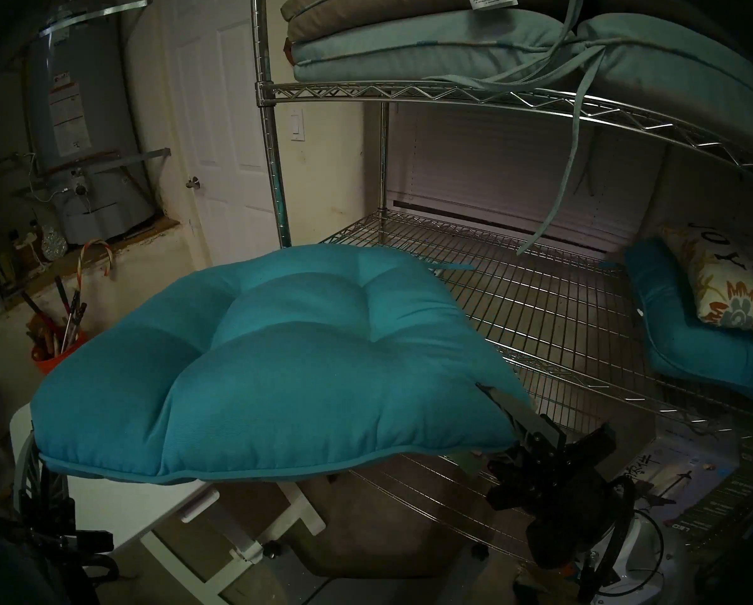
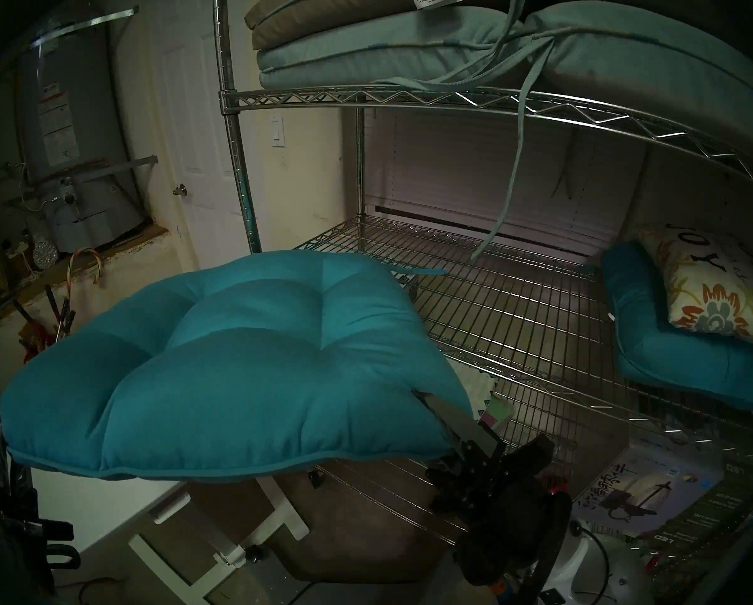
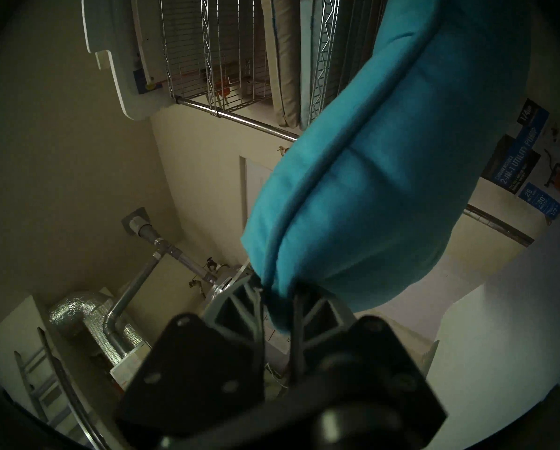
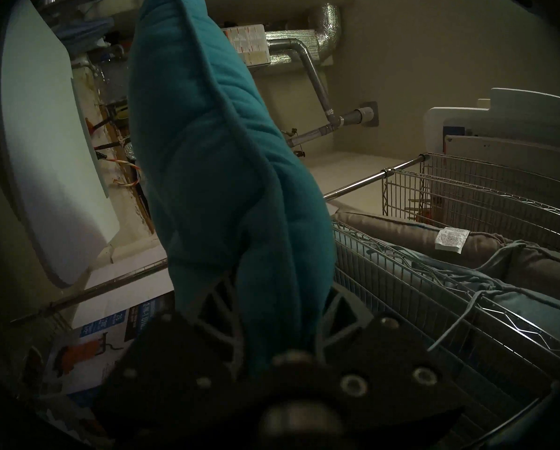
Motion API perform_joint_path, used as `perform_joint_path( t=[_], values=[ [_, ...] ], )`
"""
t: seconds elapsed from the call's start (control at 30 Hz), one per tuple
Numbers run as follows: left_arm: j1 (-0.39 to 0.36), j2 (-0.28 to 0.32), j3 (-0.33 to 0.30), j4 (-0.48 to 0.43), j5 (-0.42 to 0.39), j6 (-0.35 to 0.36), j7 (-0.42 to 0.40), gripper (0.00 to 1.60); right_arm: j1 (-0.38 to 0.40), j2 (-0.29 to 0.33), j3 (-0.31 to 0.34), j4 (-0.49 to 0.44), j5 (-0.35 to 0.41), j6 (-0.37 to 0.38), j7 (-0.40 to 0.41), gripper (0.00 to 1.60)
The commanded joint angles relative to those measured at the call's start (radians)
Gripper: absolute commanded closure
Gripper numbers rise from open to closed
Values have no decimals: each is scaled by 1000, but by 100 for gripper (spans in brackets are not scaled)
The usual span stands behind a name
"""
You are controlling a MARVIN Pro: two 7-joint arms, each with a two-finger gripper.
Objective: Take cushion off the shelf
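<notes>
The left gripper (image 3: 277,296) sits at about seven o'clock in the head view, jaws pinched tight on the cushion (image 1: 278,364) edge. The right gripper (image 4: 272,296), at about five o'clock, angles up toward eleven o'clock, likewise clamped on it.

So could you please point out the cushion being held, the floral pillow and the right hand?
cushion (image 1: 278,359): head left view, middle of its tufted top.
floral pillow (image 1: 732,290): head left view, its printed face.
right hand (image 4: 272,309): right wrist view, between the fingertips, shut on the cushion's edge.

wire shelf (image 1: 540,311), second teal cushion (image 1: 689,351) on it
</notes>
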Motion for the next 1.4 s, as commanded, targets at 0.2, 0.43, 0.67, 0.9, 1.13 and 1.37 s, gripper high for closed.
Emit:
perform_joint_path(
  t=[0.2, 0.43, 0.67, 0.9, 1.13, 1.37],
  values=[
    [6, -16, -179, -28, -66, -34, 124, 160, -44, 22, -57, -60, 0, 2, -11, 160],
    [6, -16, -274, -28, -98, -45, 164, 160, -63, 40, -92, -60, -14, 2, -8, 160],
    [6, -16, -341, -21, -132, -45, 184, 160, -79, 56, -126, -60, -30, 2, -8, 160],
    [6, -16, -377, -13, -169, -45, 175, 160, -93, 67, -156, -60, -47, 2, -13, 160],
    [6, -16, -409, 5, -216, -45, 171, 160, -94, 76, -174, -60, -65, 2, -16, 160],
    [6, -16, -478, 59, -288, -34, 165, 160, -88, 81, -191, -60, -86, 2, -14, 160]
  ],
)
